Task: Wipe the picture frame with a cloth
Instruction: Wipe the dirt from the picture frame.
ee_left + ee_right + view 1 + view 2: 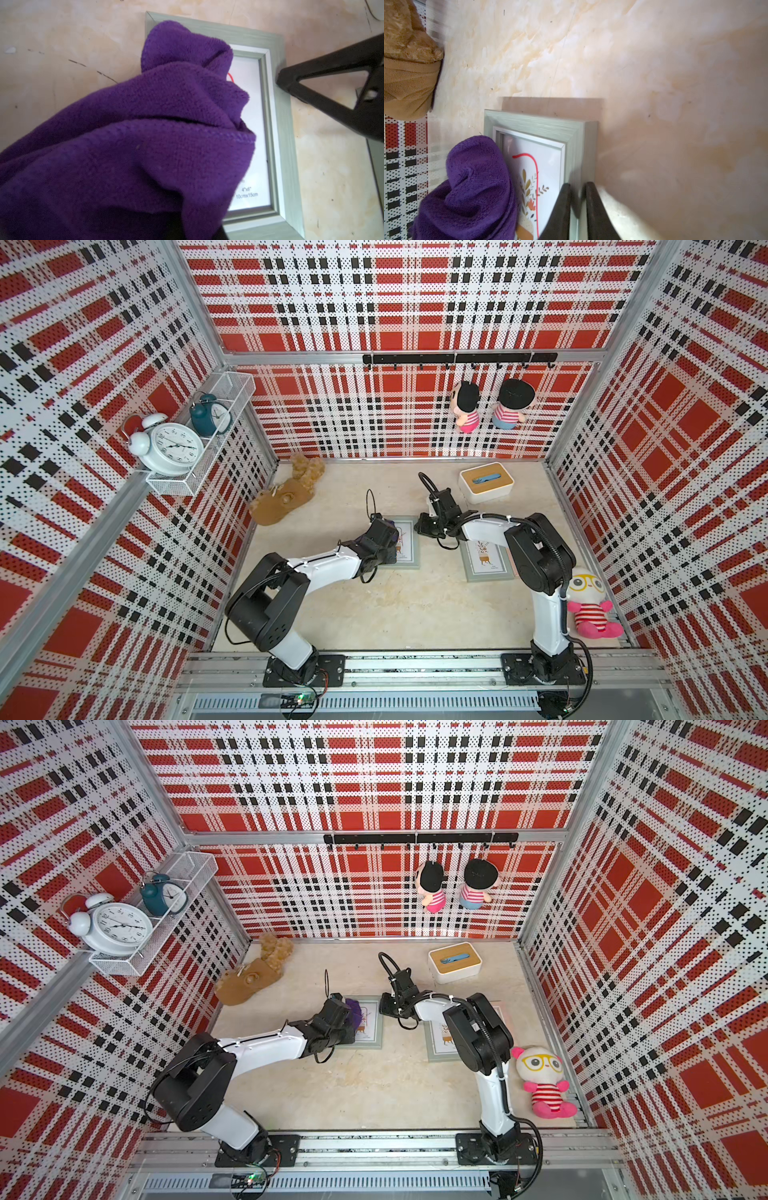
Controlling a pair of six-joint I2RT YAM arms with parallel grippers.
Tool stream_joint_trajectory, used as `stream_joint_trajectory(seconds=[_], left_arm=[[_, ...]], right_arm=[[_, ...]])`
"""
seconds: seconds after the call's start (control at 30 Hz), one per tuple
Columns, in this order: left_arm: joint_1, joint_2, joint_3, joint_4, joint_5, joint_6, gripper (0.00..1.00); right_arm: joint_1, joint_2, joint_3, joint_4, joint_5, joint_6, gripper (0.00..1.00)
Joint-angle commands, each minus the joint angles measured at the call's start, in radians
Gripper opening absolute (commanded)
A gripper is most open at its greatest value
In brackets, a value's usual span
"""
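Observation:
A grey-green picture frame (pixel 409 545) lies flat in the middle of the table, also seen in the other top view (pixel 371 1027). A red line (pixel 537 176) runs across its glass. My left gripper (pixel 384 537) is over the frame's left half, shut on the bunched purple cloth (pixel 166 135), which rests on the glass and hides the fingers. A bit of the cloth (pixel 354 1009) shows past the wrist. My right gripper (pixel 577 186) is shut on the frame's right rim (pixel 542 124), one finger on each side of it. One of its fingers (pixel 291 83) shows in the left wrist view.
A second picture frame (pixel 484 566) lies partly under the right arm. A brown plush toy (pixel 286 497) lies at the back left, a white box with a wooden lid (pixel 485 482) at the back right, and a doll with yellow glasses (pixel 590 605) by the right wall.

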Motion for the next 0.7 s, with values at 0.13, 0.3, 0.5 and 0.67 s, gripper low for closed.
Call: stream_joint_trajectory(seconds=[0.13, 0.3, 0.5, 0.67], left_arm=[[0.139, 0.154, 0.136, -0.141, 0.090, 0.079, 0.00], [0.200, 0.342, 0.425, -0.189, 0.099, 0.157, 0.00], [0.226, 0.467, 0.630, -0.226, 0.107, 0.158, 0.00], [0.213, 0.410, 0.517, -0.246, 0.069, 0.156, 0.00]], right_arm=[[-0.007, 0.071, -0.044, -0.110, 0.049, -0.012, 0.16], [-0.008, 0.090, -0.028, -0.126, 0.054, -0.028, 0.16], [-0.009, 0.091, -0.021, -0.148, 0.070, -0.044, 0.16], [-0.009, 0.092, -0.016, -0.155, 0.072, -0.050, 0.16]])
